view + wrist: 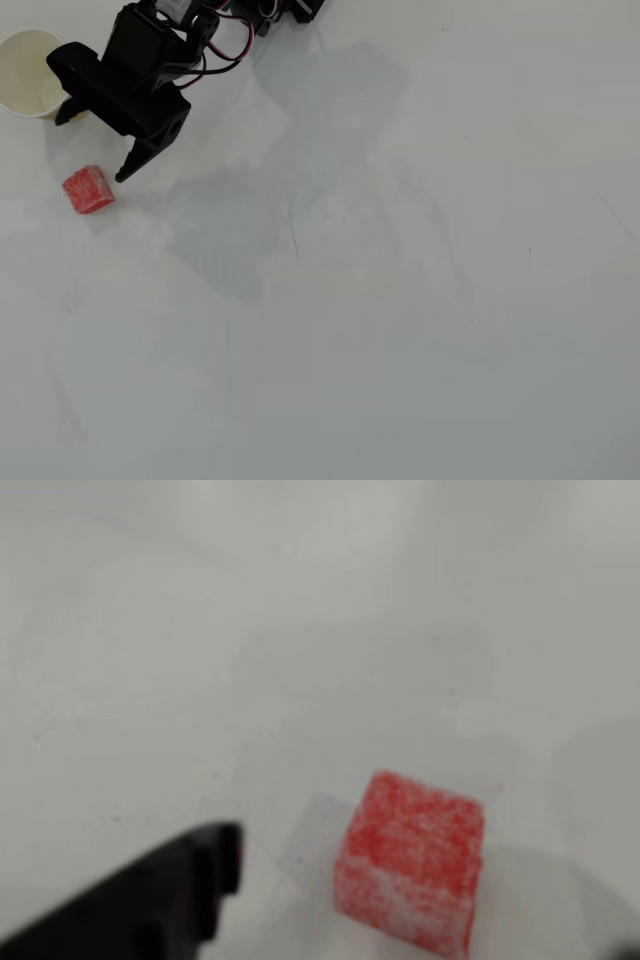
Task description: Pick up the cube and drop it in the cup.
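in the overhead view the gripper (95, 145) stands spread, its two black fingertips well apart, one near the cup's side and the other pointing down toward the table, with nothing between them; the cube (89, 189) lies free on the white table (400, 300), at about 6 o'clock from the midpoint of the fingertips and just at 8 o'clock of the lower tip, close but apart from it; the cup (27, 72) stands at about 10 o'clock from the gripper, at the picture's left edge, and at about 11 o'clock from the cube; the cube is nearly square, so it shows no long axis to align with, though its faces sit slightly turned against the picture's edges; judging from this, the coming move hangs on bringing the spread fingers down and over toward 6 o'clock so the cube falls between them.

in the wrist view the cube (412, 872) sits low and right of centre, blurred, its bottom edge near the frame's edge; one finger (150, 900) shows at 8 o'clock; the other just shows in the lower right corner, and the cup does not appear there; the cup's left rim is cut off overhead.
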You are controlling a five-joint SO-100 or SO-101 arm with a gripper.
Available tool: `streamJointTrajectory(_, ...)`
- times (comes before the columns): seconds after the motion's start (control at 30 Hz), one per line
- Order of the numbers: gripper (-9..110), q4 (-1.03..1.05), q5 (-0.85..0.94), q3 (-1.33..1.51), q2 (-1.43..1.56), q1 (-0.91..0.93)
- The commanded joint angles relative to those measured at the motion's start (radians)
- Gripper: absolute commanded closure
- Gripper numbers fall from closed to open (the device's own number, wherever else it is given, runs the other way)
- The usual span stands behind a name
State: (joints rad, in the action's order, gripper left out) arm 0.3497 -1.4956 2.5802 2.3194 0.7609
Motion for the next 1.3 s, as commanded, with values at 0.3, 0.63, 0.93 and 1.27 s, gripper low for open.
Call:
streamJointTrajectory(0.3,56,0.014,0.015,-0.201,-0.071,0.009)
streamJointTrajectory(0.63,55,0.018,0.015,-0.316,-0.204,0.020)
streamJointTrajectory(0.93,55,0.012,0.015,-0.351,-0.273,0.034)
streamJointTrajectory(1.27,55,0.011,0.015,-0.387,-0.342,0.037)
